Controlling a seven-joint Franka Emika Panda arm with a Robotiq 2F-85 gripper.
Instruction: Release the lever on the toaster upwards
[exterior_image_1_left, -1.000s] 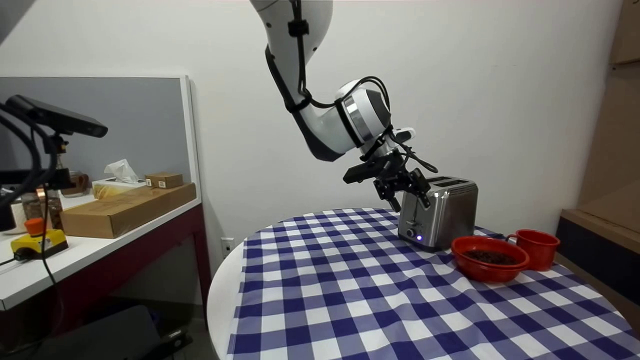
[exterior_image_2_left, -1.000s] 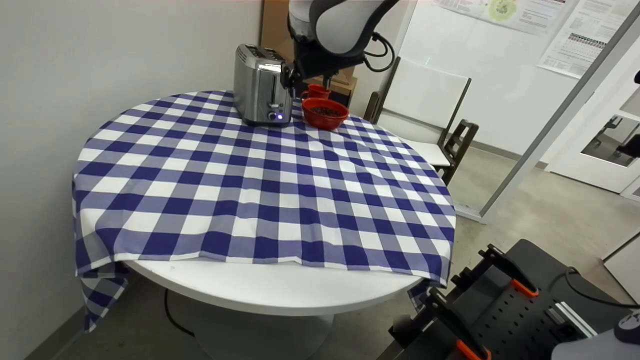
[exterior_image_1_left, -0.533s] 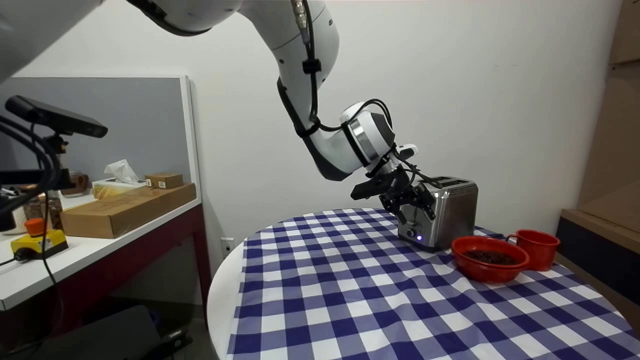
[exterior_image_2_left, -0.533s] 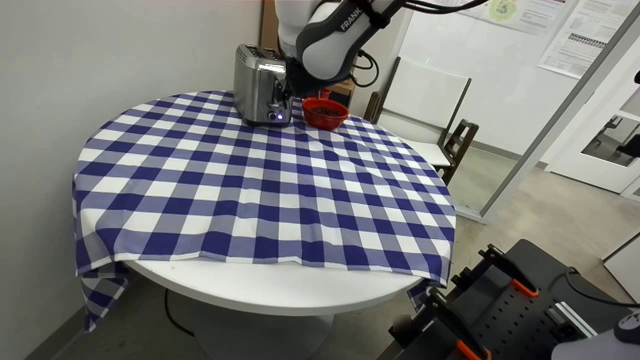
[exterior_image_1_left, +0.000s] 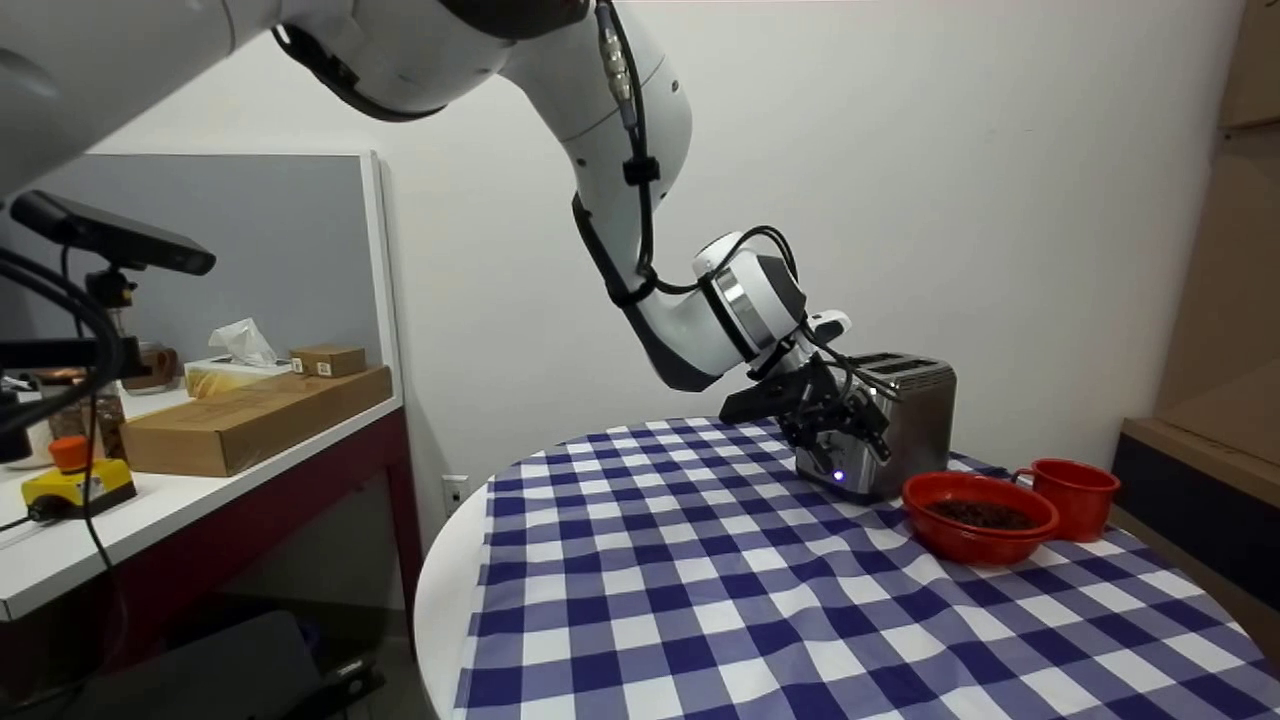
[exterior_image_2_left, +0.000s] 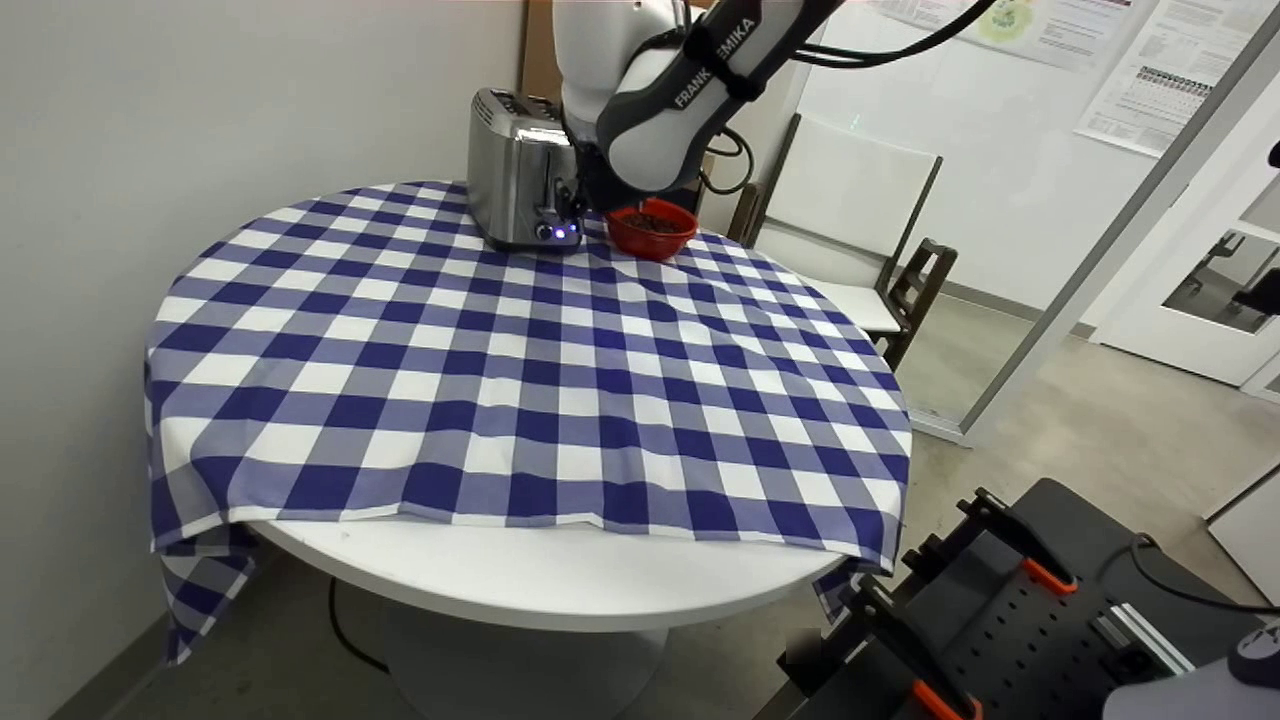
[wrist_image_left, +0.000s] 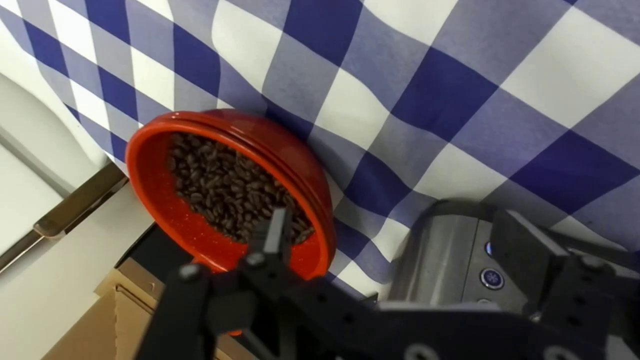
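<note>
The silver toaster (exterior_image_1_left: 920, 430) stands on the checked cloth and also shows in an exterior view (exterior_image_2_left: 500, 180). Its lever (exterior_image_2_left: 546, 212) appears low in the front slot, just above the knob, partly covered by my gripper. My gripper (exterior_image_1_left: 852, 455) is open and empty, tilted down at the toaster's lower front. In the wrist view my gripper (wrist_image_left: 394, 223) has its fingers wide apart. One finger is in front of the toaster's button panel (wrist_image_left: 475, 260), the other shows over the red bowl. The lever is hidden in the wrist view, and contact with it cannot be told.
A red bowl (exterior_image_1_left: 965, 545) of dark beans stands beside the toaster and is large in the wrist view (wrist_image_left: 315, 185). A red mug (exterior_image_1_left: 1075, 500) is behind it. The wall (exterior_image_2_left: 300, 90) is close to the toaster. A chair (exterior_image_2_left: 840, 200) stands past the table.
The arm has come down. My gripper has moved from the upper part of the toaster's front to its lower part near the knob, staying open. The toaster and bowl have not moved.
</note>
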